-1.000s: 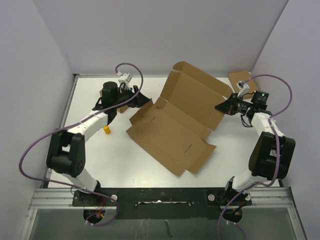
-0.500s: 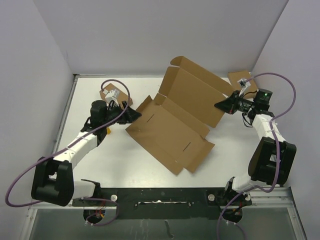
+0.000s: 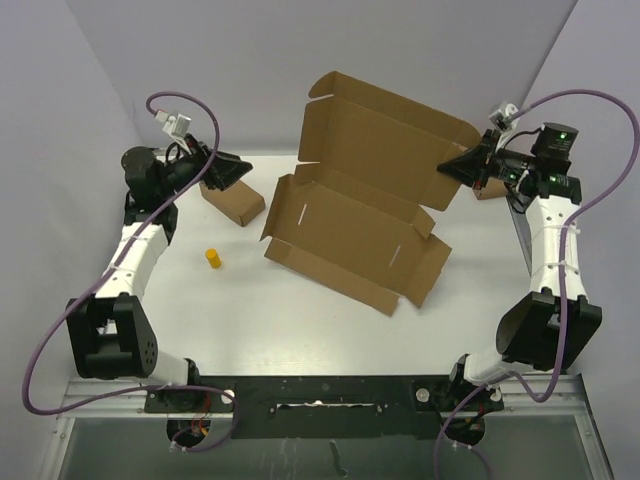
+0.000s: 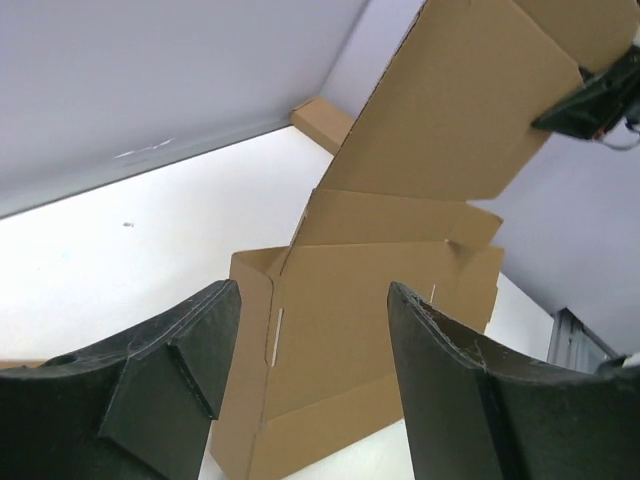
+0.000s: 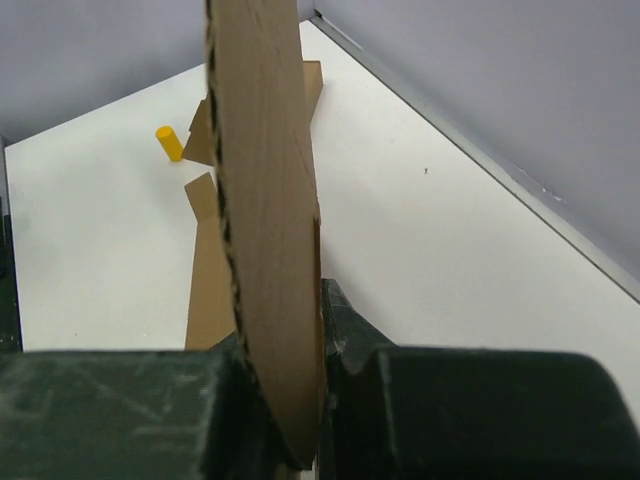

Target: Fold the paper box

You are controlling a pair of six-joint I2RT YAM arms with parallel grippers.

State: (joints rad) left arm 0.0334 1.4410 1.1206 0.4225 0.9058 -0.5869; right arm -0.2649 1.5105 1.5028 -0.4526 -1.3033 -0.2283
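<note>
The paper box (image 3: 350, 235) is held unfolded over the table (image 3: 250, 320), its rear panel raised and pinched by the right gripper (image 3: 447, 166). The left gripper (image 3: 243, 170) is held spread near a small cardboard box (image 3: 232, 202).

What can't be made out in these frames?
- Top view: the far small box is mostly hidden behind the right gripper, which is clamped on the paper box.
- Right wrist view: the held panel, edge-on, blocks most of the rest of the box.
- Left wrist view: the open fingers of the left gripper cut off the box's lower edge.
</note>
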